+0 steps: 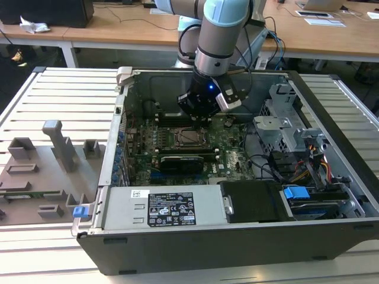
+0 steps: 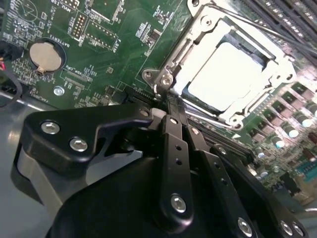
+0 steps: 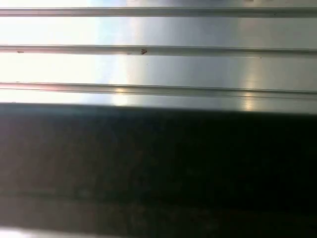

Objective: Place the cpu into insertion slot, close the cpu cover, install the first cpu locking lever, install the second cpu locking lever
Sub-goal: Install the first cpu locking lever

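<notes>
The gripper (image 2: 166, 106) sits low inside the open computer case (image 1: 331, 118), its black fingers (image 2: 174, 148) drawn together to a narrow tip at the corner of the cpu cover (image 2: 198, 44). Nothing appears to be held, though whether a thin lever is pinched there cannot be told. The cpu (image 2: 225, 69) lies seated in the insertion slot (image 1: 188, 137), its pale top showing through the cover's cut-out. The likely risk is the tip slipping off a springy lever and striking the green motherboard (image 2: 114, 44), or a lever missing its catch. The locking levers are hard to make out, and glare washes out the cpu's surface.
</notes>
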Controlling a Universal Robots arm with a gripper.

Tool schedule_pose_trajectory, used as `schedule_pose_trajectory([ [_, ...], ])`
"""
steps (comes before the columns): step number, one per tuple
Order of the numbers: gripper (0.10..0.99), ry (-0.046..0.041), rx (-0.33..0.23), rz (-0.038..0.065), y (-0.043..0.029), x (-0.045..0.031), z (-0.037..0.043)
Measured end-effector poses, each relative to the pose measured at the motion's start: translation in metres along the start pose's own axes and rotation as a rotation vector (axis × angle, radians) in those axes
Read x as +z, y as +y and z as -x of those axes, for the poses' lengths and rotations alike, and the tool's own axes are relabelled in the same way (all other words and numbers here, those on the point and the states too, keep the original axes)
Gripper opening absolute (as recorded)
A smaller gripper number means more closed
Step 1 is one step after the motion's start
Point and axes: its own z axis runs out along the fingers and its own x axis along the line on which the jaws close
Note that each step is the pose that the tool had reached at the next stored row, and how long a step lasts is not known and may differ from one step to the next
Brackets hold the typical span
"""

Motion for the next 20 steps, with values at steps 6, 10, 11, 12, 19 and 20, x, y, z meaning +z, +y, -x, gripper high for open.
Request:
schedule_pose_trajectory([
  [6,0.106,-0.0003,0.000,0.000,-0.0035,0.0004,-0.0003],
  [10,0.106,0.0020,0.000,0.000,-0.0050,0.0050,-0.0001],
  [11,0.106,0.0023,0.000,0.000,-0.0051,0.0057,0.0000],
  [12,0.106,0.0023,0.000,-0.001,-0.0051,0.0057,0.0000],
  [19,0.106,0.0015,0.000,0.001,-0.0046,-0.0115,-0.0013],
  [20,0.106,0.0016,0.000,0.001,-0.0052,-0.0113,-0.0012],
])
